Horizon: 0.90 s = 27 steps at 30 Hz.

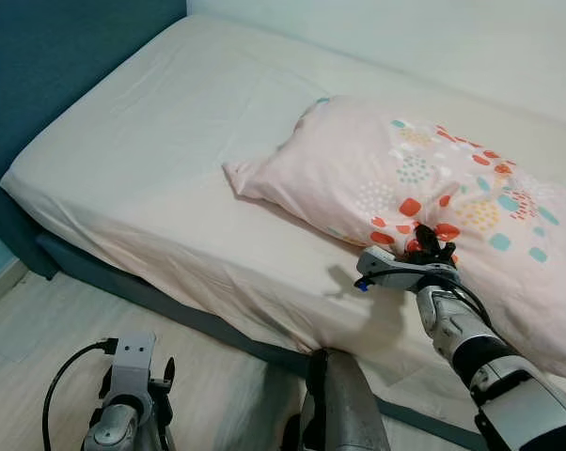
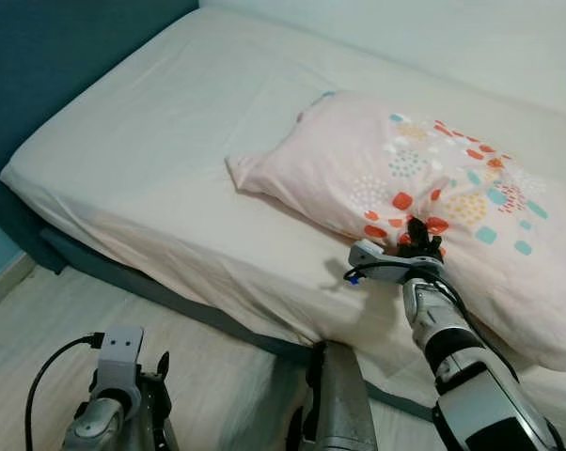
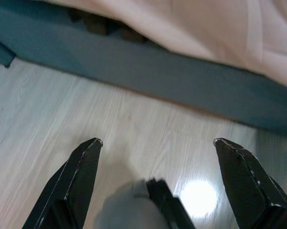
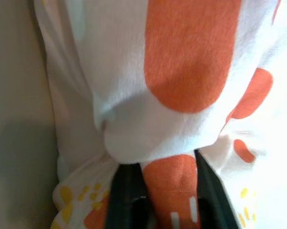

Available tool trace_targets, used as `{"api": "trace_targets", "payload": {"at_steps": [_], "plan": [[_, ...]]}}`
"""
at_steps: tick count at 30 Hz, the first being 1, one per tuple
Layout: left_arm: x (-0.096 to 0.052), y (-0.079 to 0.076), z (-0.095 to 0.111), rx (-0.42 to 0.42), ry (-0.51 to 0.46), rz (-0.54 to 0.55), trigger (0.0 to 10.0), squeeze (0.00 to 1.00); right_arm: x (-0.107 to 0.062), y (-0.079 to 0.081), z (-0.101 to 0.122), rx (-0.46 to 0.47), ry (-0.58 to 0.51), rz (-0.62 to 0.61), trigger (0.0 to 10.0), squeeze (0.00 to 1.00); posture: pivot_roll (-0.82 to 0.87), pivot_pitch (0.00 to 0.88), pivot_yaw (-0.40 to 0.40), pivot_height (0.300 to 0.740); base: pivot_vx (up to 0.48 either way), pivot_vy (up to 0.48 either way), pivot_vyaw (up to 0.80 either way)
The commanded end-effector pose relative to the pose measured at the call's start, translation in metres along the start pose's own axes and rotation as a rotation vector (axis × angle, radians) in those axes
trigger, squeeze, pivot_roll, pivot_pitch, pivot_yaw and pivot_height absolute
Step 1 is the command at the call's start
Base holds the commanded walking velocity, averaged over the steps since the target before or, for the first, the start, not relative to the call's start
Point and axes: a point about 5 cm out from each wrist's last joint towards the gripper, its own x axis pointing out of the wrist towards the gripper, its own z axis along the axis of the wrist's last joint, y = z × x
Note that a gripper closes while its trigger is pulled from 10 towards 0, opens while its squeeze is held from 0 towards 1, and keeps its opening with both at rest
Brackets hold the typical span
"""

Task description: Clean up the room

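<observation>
Pinching thin pillow [image 1: 433, 202] fabric fold, right end effector [image 1: 432, 252] risking slip; left end effector [image 3: 155, 183] hanging spread

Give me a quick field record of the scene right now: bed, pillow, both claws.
bed: mattress with a pale sheet, teal frame, against a wall
pillow: pink, patterned pillow lying on the bed, toward the robot's right
right claw: right claw at the pillow's near edge, fingers pinching a fold of the pillowcase
left claw: left claw low over the wood floor beside the bed frame, fingers spread, holding nothing
</observation>
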Motion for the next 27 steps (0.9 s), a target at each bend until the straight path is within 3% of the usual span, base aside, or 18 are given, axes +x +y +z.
{"api": "trace_targets", "payload": {"at_steps": [1, 3, 6, 8, 11, 12, 14, 16, 17, 18, 20, 27], "plan": [[-0.002, 0.000, -0.004, 0.012, 0.015, -0.009, 10.0, 0.00, 0.002, -0.006, -0.013, 0.023, 0.042, -0.003, 0.0, 0.00, 0.04, 0.249, -0.156, 0.376, 0.000, 0.000, 0.00], [-0.001, -0.002, -0.002, 0.010, 0.011, -0.010, 10.0, 0.00, 0.002, -0.007, -0.016, 0.051, 0.044, -0.008, 0.0, 0.00, 0.04, 0.236, -0.156, 0.376, 0.000, 0.000, 0.00], [0.005, -0.003, 0.006, -0.003, -0.011, -0.004, 10.0, 0.00, -0.001, -0.006, -0.030, 0.226, 0.115, 0.014, 0.0, 0.00, 0.03, 0.211, -0.155, 0.376, 0.000, 0.000, 0.00], [0.006, -0.003, 0.007, -0.006, -0.015, -0.002, 10.0, 0.00, -0.001, -0.005, -0.032, 0.261, 0.134, 0.021, 0.0, 0.00, 0.03, 0.211, -0.155, 0.376, 0.000, 0.000, 0.00], [0.016, 0.004, 0.028, -0.019, -0.082, 0.029, 10.0, 0.00, 0.000, -0.003, -0.033, 0.586, 0.173, 0.133, 0.0, 0.00, 0.04, 0.173, -0.151, 0.376, 0.000, 0.000, 0.00], [0.016, 0.004, 0.028, -0.019, -0.082, 0.029, 10.0, 0.00, 0.000, -0.003, -0.033, 0.586, 0.173, 0.133, 0.0, 0.00, 0.04, 0.173, -0.151, 0.376, 0.000, 0.000, 0.00], [0.022, 0.010, 0.039, -0.013, -0.109, 0.054, 10.0, 0.00, 0.002, -0.002, -0.019, 0.760, 0.111, 0.218, 0.0, 0.00, 0.04, 0.113, -0.136, 0.376, 0.000, 0.000, 0.00], [0.022, 0.010, 0.039, -0.013, -0.109, 0.054, 10.0, 0.00, 0.002, -0.002, -0.019, 0.760, 0.111, 0.218, 0.0, 0.00, 0.04, 0.113, -0.136, 0.376, 0.000, 0.000, 0.00], [0.023, 0.013, 0.041, -0.008, -0.101, 0.068, 10.0, 0.00, 0.003, -0.003, -0.011, 0.831, 0.072, 0.258, 0.0, 0.00, 0.04, 0.096, -0.127, 0.376, 0.000, 0.000, 0.00], [0.023, 0.013, 0.041, -0.008, -0.101, 0.068, 10.0, 0.00, 0.003, -0.003, -0.011, 0.831, 0.072, 0.258, 0.0, 0.00, 0.04, 0.096, -0.127, 0.376, 0.000, 0.000, 0.00], [0.025, 0.020, 0.038, -0.007, -0.053, 0.108, 10.0, 0.00, 0.008, -0.012, 0.003, 0.962, -0.009, 0.284, 0.0, 0.00, 0.03, 0.056, -0.108, 0.386, 0.000, 0.000, 0.00], [0.020, 0.026, 0.019, -0.074, 0.060, 0.163, 10.0, 0.00, 0.013, -0.032, 0.012, 1.095, -0.117, 0.267, 0.0, 0.00, 0.03, 0.021, -0.094, 0.416, 0.000, 0.000, 0.00]]}}
